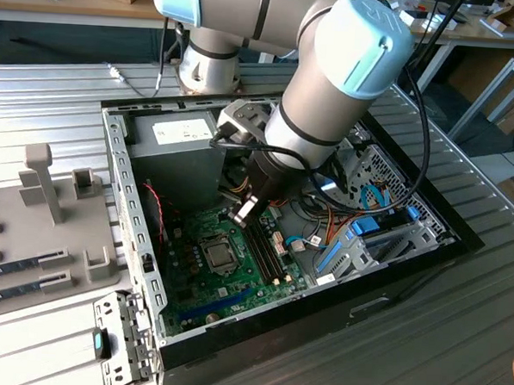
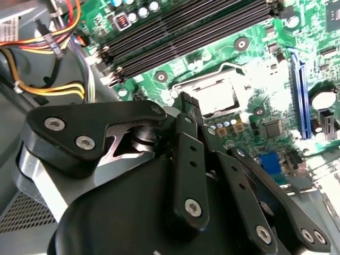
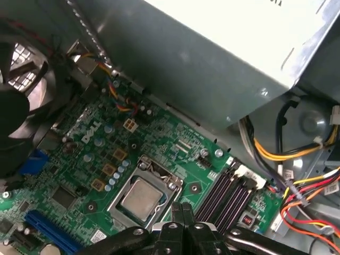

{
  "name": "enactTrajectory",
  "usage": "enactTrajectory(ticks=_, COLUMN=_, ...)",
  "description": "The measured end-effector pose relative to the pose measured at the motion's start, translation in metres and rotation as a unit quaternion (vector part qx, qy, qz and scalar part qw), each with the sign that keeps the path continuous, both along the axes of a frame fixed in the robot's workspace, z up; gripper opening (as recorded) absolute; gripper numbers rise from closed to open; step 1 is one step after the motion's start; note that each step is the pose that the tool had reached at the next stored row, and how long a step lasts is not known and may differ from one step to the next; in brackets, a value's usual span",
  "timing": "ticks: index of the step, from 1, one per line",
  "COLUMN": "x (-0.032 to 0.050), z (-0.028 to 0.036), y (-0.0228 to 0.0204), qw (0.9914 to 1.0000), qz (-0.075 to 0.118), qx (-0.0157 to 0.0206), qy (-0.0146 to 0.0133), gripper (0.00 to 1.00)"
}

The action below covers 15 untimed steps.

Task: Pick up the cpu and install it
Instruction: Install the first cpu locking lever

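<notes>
Cpu: square grey-lidded chip, lying flat in the socket frame on the green board inside the open computer case. Being square, it has no long axis; its edges run parallel to the frame.
Claw: fingers pressed together, holding nothing, hovering just above the board beside the socket, between the cpu and the black memory slots.
Case rests on the ribbed metal worktop; grey power box at the case's 11 o'clock corner in the exterior view.
</notes>
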<state>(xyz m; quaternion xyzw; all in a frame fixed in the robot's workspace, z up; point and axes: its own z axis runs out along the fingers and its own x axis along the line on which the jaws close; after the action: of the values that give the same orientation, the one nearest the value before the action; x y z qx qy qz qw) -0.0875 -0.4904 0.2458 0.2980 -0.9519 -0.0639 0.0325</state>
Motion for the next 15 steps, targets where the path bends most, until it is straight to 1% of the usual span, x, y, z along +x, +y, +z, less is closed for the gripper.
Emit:
enactTrajectory(ticks=1, x=0.0, z=-0.0029, y=-0.0016, qw=1.0, qz=0.0, qx=0.0001, qy=0.0, gripper=0.11)
enactTrajectory(ticks=3, x=0.0, z=-0.0065, y=-0.0036, qw=1.0, qz=0.0, qx=0.0, qy=0.0, gripper=0.11)
enactTrajectory(ticks=4, x=-0.0002, z=-0.0096, y=-0.0061, qw=1.0, qz=0.0, qx=0.0001, qy=0.0, gripper=0.11)
enactTrajectory(ticks=5, x=-0.0003, z=-0.01, y=-0.0075, qw=1.0, qz=0.001, qx=0.0, qy=0.0, gripper=0.11)
enactTrajectory(ticks=7, x=-0.001, z=-0.0103, y=-0.012, qw=0.99999, qz=0.004, qx=0.0001, qy=0.0, gripper=0.11)
enactTrajectory(ticks=12, x=-0.0009, z=-0.0102, y=-0.0126, qw=0.99999, qz=0.004, qx=0.0, qy=0.0, gripper=0.11)
enactTrajectory(ticks=14, x=-0.0009, z=-0.0103, y=-0.0127, qw=1.0, qz=0.002, qx=0.0001, qy=0.0, gripper=0.24)
enactTrajectory(ticks=15, x=-0.0009, z=-0.0103, y=-0.0127, qw=0.99999, qz=-0.004, qx=0.0, qy=0.0, gripper=0.24)
